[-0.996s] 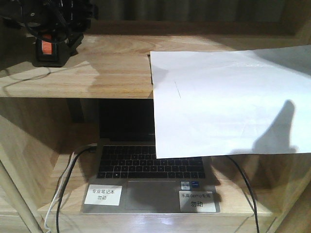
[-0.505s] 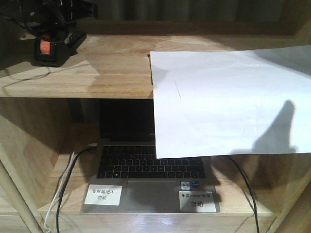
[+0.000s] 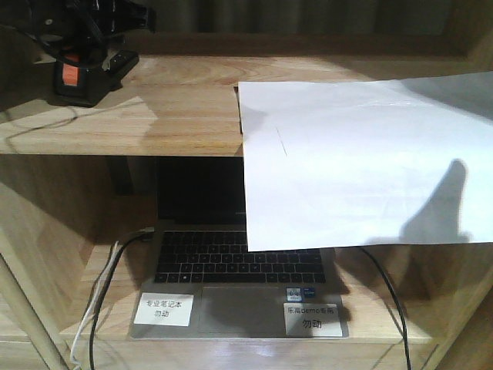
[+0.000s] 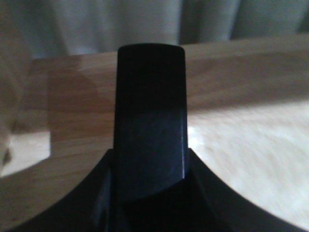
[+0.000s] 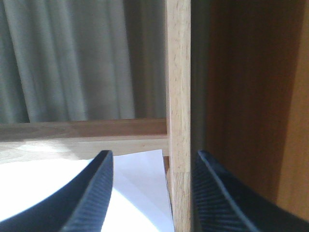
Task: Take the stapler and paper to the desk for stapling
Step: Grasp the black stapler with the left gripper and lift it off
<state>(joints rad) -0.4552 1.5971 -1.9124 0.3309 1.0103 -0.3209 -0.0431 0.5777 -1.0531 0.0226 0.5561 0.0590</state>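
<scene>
The black stapler (image 3: 77, 77), with its orange-red patch facing me, sits at the far left of the upper shelf board. My left gripper (image 3: 86, 42) comes down on it from above. In the left wrist view the stapler (image 4: 149, 96) points away between the dark jaws of my left gripper (image 4: 149, 166), which is shut on it. The white paper (image 3: 354, 162) lies on the same shelf and overhangs its front edge. My right gripper (image 5: 152, 162) is open above the paper's far corner (image 5: 142, 169), with a wooden upright (image 5: 178, 96) between its fingers. The desk is out of view.
An open laptop (image 3: 239, 270) with two white labels stands on the lower shelf, partly hidden by the hanging paper. Cables (image 3: 100, 293) run down its left side and another at the right. Grey curtains (image 5: 72, 58) hang behind the shelving.
The stapler has turned slightly in the left gripper, and its long body now sticks out a little further to the right. The paper and the shadow on it have not moved.
</scene>
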